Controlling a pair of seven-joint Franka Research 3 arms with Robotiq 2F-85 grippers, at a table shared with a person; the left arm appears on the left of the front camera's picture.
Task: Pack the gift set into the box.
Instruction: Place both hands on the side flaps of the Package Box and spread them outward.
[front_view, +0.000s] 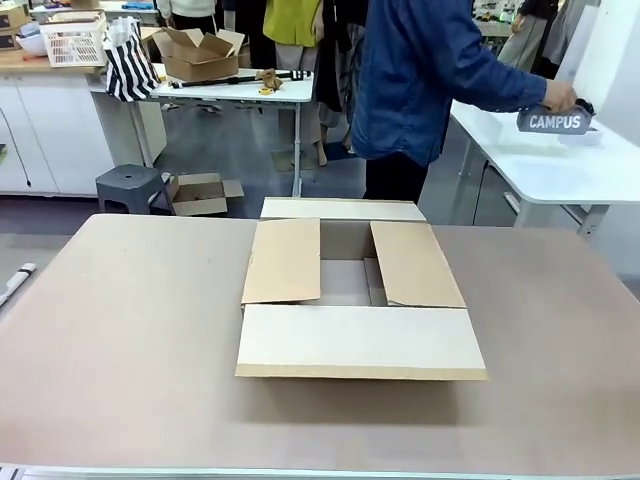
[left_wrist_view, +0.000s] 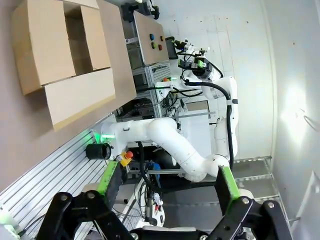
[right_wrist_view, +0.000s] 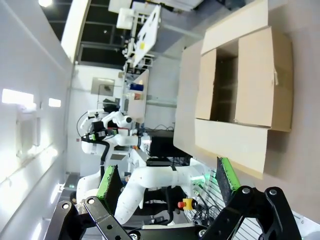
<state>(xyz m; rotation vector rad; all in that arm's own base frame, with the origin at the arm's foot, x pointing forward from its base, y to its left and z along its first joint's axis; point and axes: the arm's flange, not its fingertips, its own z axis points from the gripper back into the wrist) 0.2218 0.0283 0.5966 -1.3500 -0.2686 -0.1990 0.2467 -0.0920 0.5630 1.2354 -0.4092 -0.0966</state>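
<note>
Box (front_view: 360, 340) sits open in the middle of the counter (front_view: 130, 330), long axis crosswise. It lies well ahead and up-left of the left fingers (left_wrist_view: 111, 177), and up-right of the right fingers (right_wrist_view: 111, 182). Both pairs are spread and empty, and neither arm looks nearer.

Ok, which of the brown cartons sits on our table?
The large box, flaps spread flat; the far-table carton and floor carton are smaller and farther off.

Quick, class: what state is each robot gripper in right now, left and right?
Left gripper: open, holding nothing.
Right gripper: open, holding nothing.
</note>
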